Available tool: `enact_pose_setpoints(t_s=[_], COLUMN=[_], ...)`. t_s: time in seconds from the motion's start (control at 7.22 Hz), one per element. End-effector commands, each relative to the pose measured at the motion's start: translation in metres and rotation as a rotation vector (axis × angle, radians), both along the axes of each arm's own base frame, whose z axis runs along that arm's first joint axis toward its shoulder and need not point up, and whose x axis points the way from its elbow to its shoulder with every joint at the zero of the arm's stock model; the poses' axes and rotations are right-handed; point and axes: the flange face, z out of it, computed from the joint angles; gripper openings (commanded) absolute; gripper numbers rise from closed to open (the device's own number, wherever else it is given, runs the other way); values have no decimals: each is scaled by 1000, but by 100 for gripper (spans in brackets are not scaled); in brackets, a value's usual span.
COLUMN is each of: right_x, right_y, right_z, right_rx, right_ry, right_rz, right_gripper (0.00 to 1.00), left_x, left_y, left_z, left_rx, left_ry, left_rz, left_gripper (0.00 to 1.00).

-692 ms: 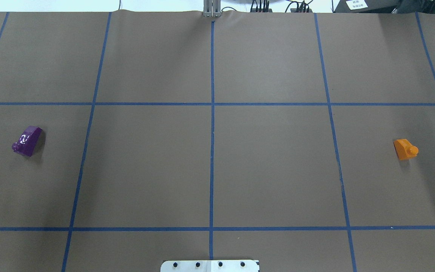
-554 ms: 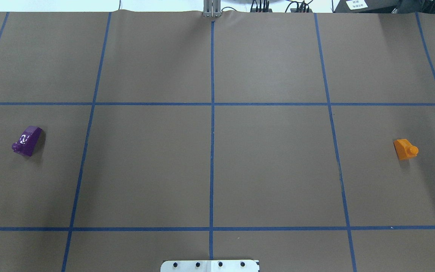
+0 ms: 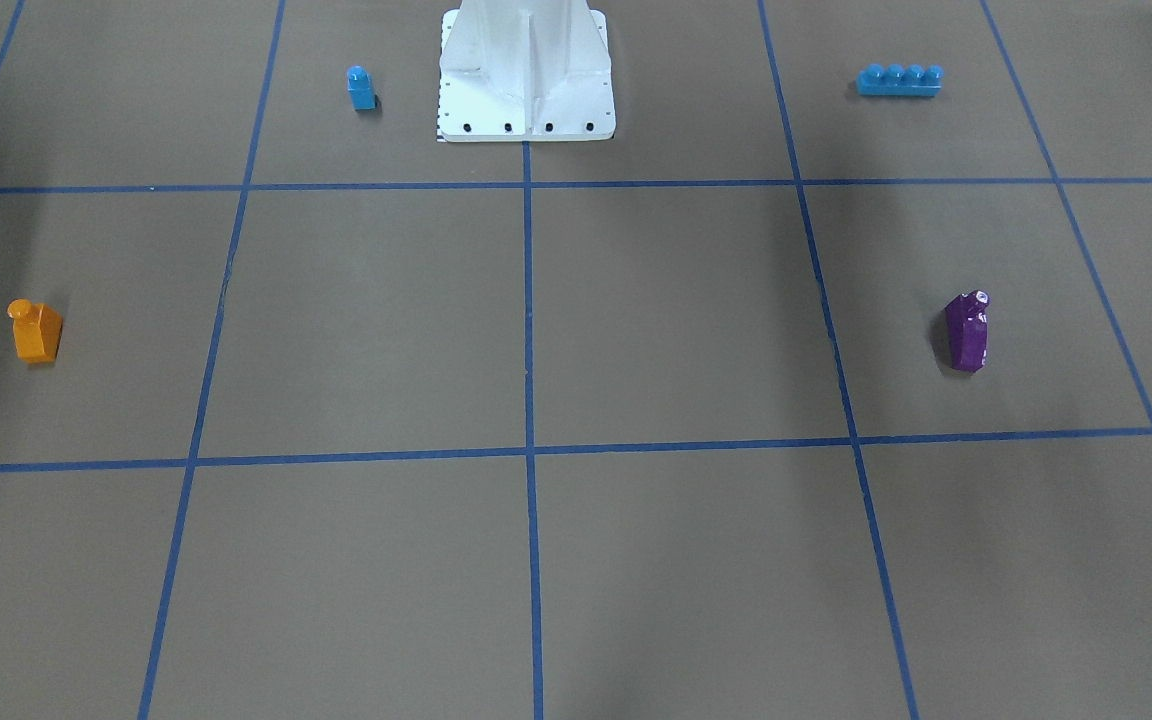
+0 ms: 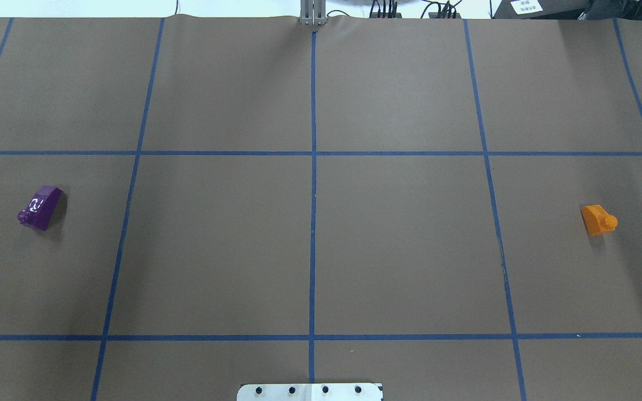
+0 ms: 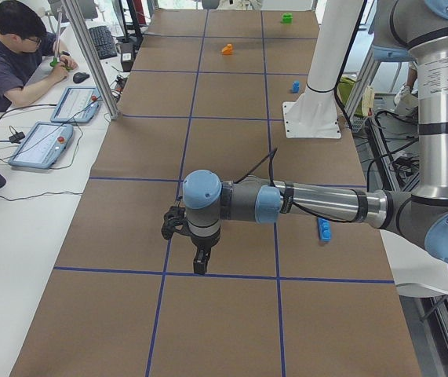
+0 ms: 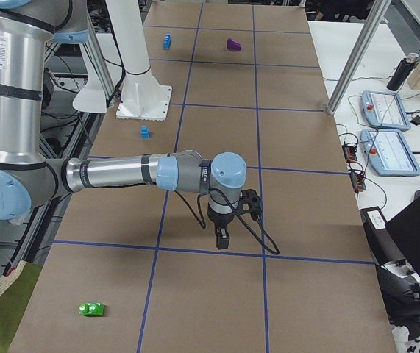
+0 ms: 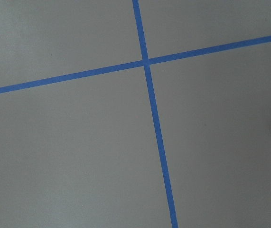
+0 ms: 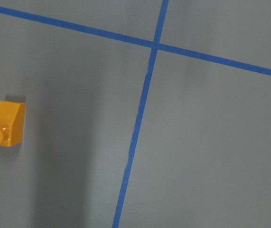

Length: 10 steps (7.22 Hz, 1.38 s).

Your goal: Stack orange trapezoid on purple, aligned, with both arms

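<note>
The orange trapezoid (image 4: pixel 598 219) stands on the brown table at the right of the overhead view, stud up; it also shows in the front view (image 3: pixel 35 330) and at the left edge of the right wrist view (image 8: pixel 4 129). The purple block (image 4: pixel 40 207) lies on its side at the far left, and shows in the front view (image 3: pixel 966 331). My left gripper (image 5: pixel 198 265) and right gripper (image 6: pixel 223 240) show only in the side views, hanging above the table and pointing down. I cannot tell whether they are open or shut.
A small blue single-stud block (image 3: pixel 361 88) and a long blue four-stud brick (image 3: pixel 899 79) sit either side of the white robot base (image 3: pixel 526 125). A small green object (image 6: pixel 91 309) lies near the right end. Blue tape lines grid the table.
</note>
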Motion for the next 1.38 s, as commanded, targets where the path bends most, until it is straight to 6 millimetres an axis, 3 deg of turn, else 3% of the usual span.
enact_pose_setpoints(t_s=[0.0, 0.28, 0.42, 0.69, 0.97, 1.11, 1.25], right_x=[-1, 0, 0, -3, -4, -18, -39], right_y=[-6, -15, -30, -55, -53, -49, -55], right_z=[-14, -77, -95, -121, -118, -114, -104], right_rx=[30, 157, 220, 307, 338, 426, 409], right_ry=[-7, -4, -1, -25, -40, -51, -69], right_rz=[1, 8, 8, 10, 14, -8, -16], right_gripper=[100, 100, 100, 100, 100, 100, 100], left_x=[2, 2, 2, 4, 6, 20, 57], left_y=[-7, -23, -37, -44, -52, -54, -57], left_z=[-33, -57, -71, -72, -71, -69, -61], left_rx=[70, 199, 313, 353, 370, 395, 328], left_ry=[5, 3, 5, 11, 22, 35, 59], left_rz=[2, 2, 0, 5, -14, -1, 16], left_gripper=[100, 100, 100, 100, 100, 100, 100])
